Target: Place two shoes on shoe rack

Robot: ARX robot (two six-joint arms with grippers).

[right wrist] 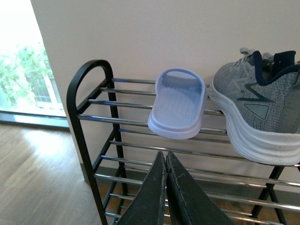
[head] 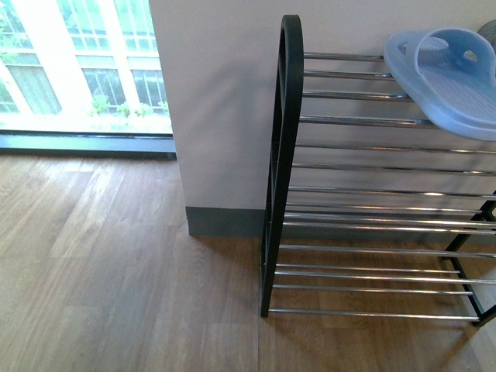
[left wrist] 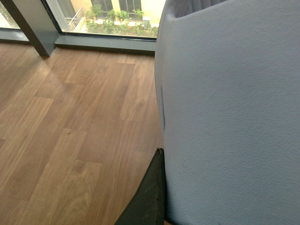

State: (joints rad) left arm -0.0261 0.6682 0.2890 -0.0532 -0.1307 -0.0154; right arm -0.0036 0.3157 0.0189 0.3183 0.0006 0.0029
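Observation:
The shoe rack (head: 280,155) is a black frame with chrome rod tiers against the wall; it also shows in the right wrist view (right wrist: 89,84). One grey knit sneaker (right wrist: 262,112) with a thick white sole sits on the top tier, next to a pale blue slide sandal (right wrist: 178,105). A second sneaker is not in view. My right gripper (right wrist: 165,157) is shut and empty, in front of the rack below the sandal. My left gripper (left wrist: 158,154) is shut on a shoe, one black finger showing beside its pale grey padded surface (left wrist: 229,117).
The sandal (head: 453,77) lies on the top tier at the right edge of the front view. Wooden floor (head: 116,263) spreads left of the rack. A wall corner with a grey skirting (head: 221,221) stands behind the rack, and a floor-level window (head: 77,70) is at far left.

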